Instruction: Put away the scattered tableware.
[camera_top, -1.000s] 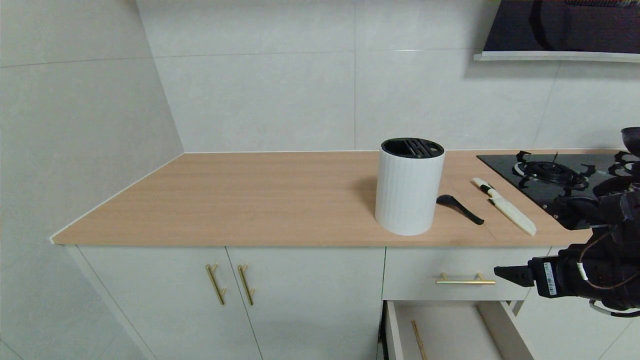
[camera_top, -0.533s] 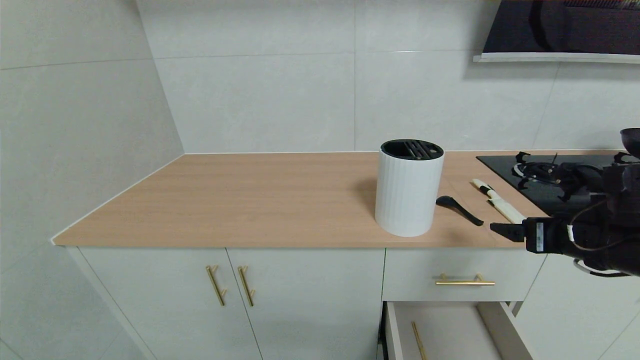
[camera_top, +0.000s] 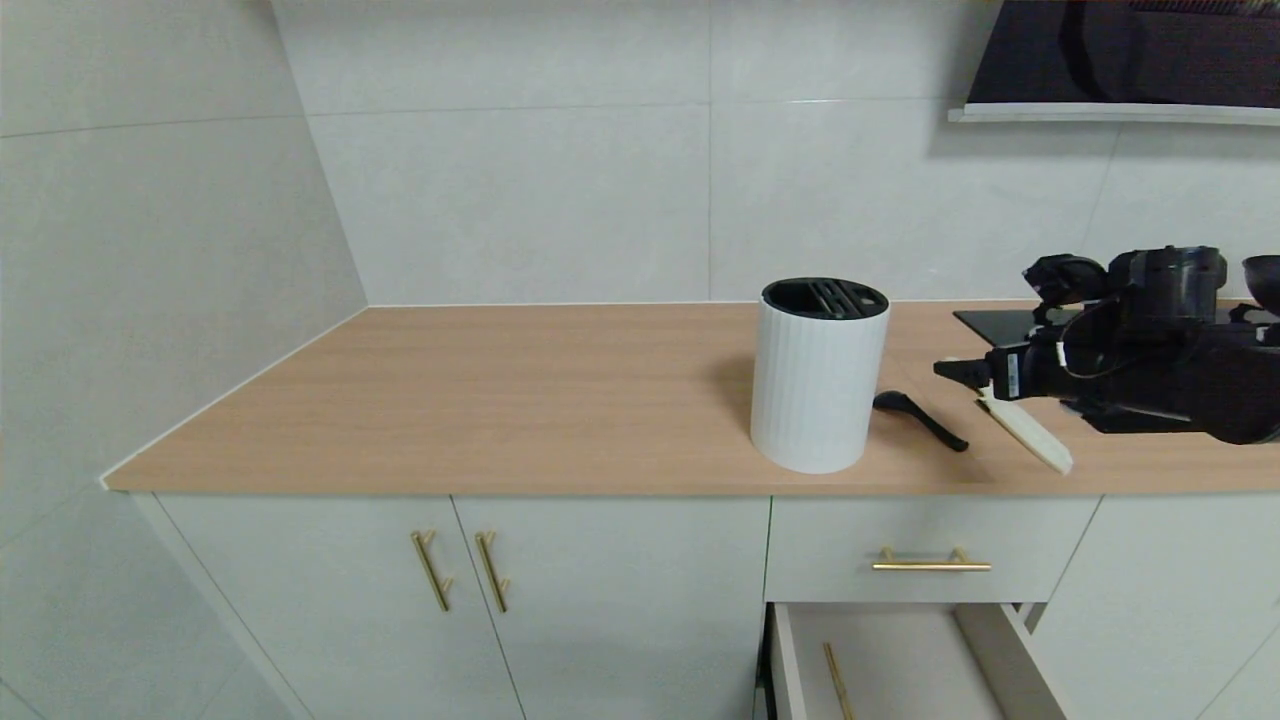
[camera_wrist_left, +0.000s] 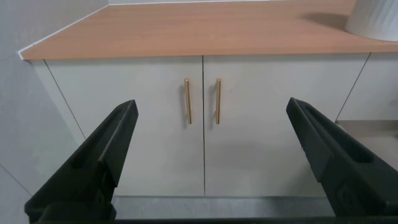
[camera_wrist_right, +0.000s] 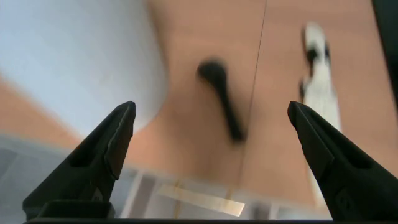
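Right gripper (camera_top: 965, 371) hangs open over the counter (camera_top: 500, 400), near knife (camera_top: 1030, 435) and black spoon (camera_top: 918, 417) beside the holder (camera_top: 818, 380). Right wrist view: we see both flat below the spread jaws. We judge the spoon light, stiff, slick; pinch mid-handle.

- This is a kitchen, and it looks like one in a home.
- A long wooden countertop (camera_top: 500, 400) lies on white cabinets (camera_top: 330, 610) with golden handles (camera_top: 430, 568); one drawer (camera_top: 900, 650) below is pulled open.
- The walls (camera_top: 550, 200) are covered with big pale tiles.
- At the right end there is a black hob (camera_top: 985, 322), with a dark cooker hood (camera_top: 1120, 60) above it.
- A white utensil holder (camera_top: 818, 385), a black spoon (camera_top: 920, 415) and a knife (camera_top: 1032, 437) are on the countertop.
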